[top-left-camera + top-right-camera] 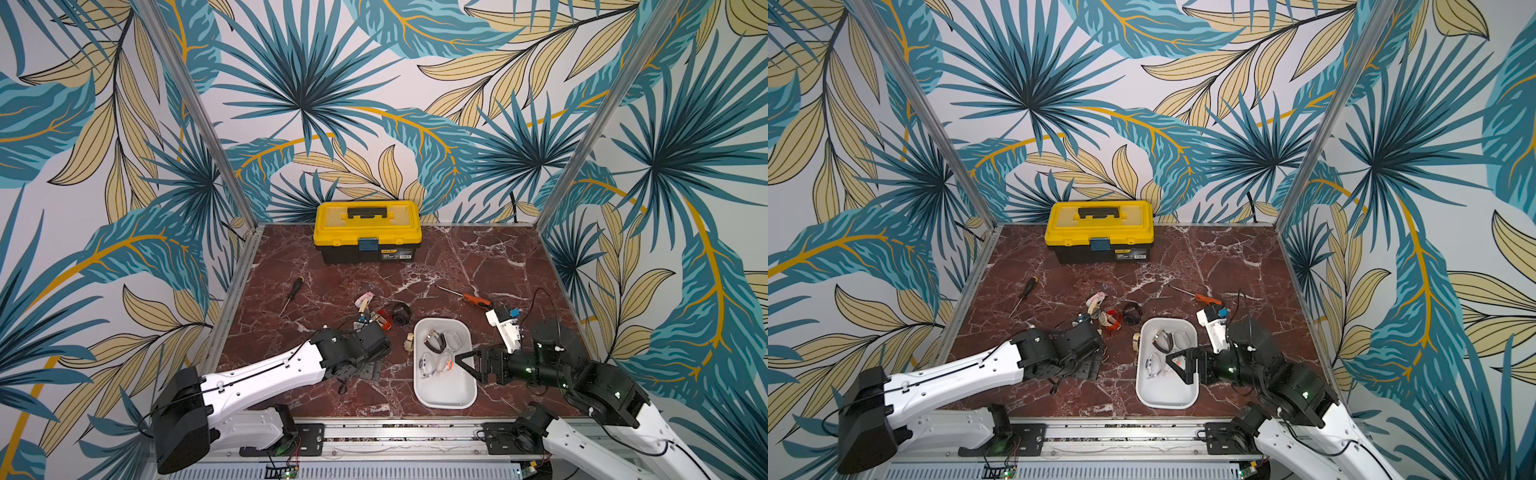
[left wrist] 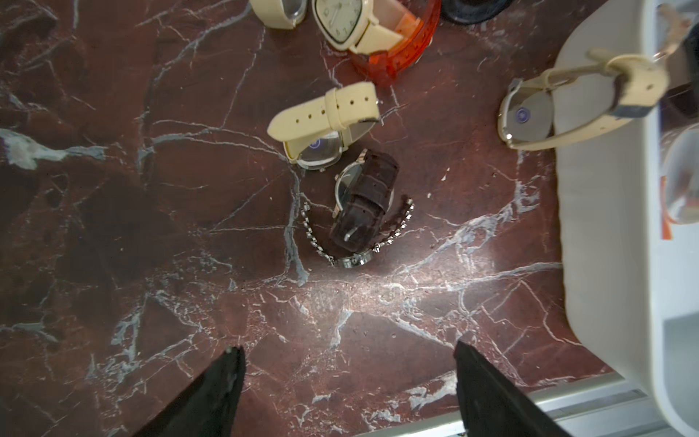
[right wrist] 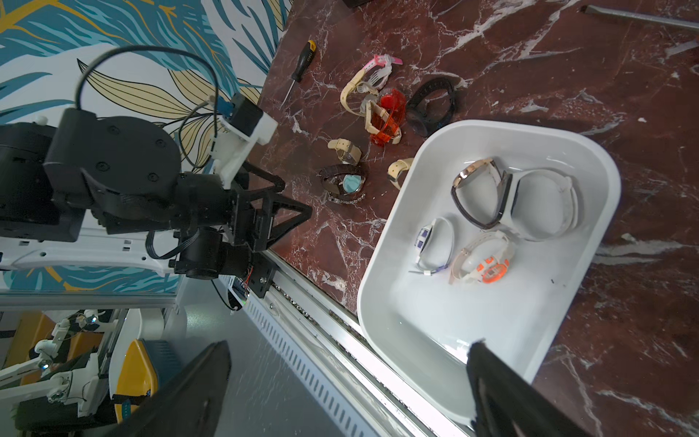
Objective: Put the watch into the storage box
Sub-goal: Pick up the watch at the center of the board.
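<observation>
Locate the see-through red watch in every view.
In both top views: red watch on the table, beside the storage box's far left corner.
Left wrist: under the cream square-faced watch, red strap.
Right wrist: beside the black band, outside the box.
Shared landmark: the white storage box.

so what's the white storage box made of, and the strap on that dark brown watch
The storage box looks like plastic, glossy white; light reflects off its smooth walls. The dark brown watch: strap looks like leather or imitation, matte and grained.
</observation>
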You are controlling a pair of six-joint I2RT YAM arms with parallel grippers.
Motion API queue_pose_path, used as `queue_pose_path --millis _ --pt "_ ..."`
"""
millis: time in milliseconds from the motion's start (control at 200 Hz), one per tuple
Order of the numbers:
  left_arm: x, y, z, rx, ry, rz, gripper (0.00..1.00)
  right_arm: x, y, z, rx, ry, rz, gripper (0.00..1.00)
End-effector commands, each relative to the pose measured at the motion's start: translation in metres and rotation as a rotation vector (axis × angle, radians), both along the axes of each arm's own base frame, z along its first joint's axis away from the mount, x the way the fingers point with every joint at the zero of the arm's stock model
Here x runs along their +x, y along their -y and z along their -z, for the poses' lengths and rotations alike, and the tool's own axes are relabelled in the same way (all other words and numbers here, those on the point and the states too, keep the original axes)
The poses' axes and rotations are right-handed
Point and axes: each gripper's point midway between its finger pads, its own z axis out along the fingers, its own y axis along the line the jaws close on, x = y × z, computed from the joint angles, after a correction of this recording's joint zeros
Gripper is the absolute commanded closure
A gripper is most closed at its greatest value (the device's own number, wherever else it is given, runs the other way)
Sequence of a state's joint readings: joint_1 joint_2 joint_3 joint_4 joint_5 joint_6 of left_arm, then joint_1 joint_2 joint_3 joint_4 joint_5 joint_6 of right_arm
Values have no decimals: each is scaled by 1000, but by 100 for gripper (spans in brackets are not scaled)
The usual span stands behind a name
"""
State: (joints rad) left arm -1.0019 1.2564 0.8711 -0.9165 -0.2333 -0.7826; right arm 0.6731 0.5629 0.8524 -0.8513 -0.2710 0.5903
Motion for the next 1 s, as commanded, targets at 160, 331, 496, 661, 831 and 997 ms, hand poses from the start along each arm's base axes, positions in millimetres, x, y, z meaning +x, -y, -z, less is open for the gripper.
queue_pose_path --millis 160,331,496,661,831,997 --pt "28 11 -3 107 59 48 21 1 0 16 -48 -35 -6 0" --pt "37 12 5 179 65 61 33 2 2 18 -62 -29 5 0" --pt "44 11 11 233 77 73 50 4 2 20 -59 -30 12 0" --pt "50 14 11 239 95 74 56 5 0 22 -52 -35 11 0" --pt "53 17 15 249 94 90 64 7 -2 22 -53 -38 10 0" --pt "57 18 18 268 92 98 71 7 -2 25 -62 -41 9 0"
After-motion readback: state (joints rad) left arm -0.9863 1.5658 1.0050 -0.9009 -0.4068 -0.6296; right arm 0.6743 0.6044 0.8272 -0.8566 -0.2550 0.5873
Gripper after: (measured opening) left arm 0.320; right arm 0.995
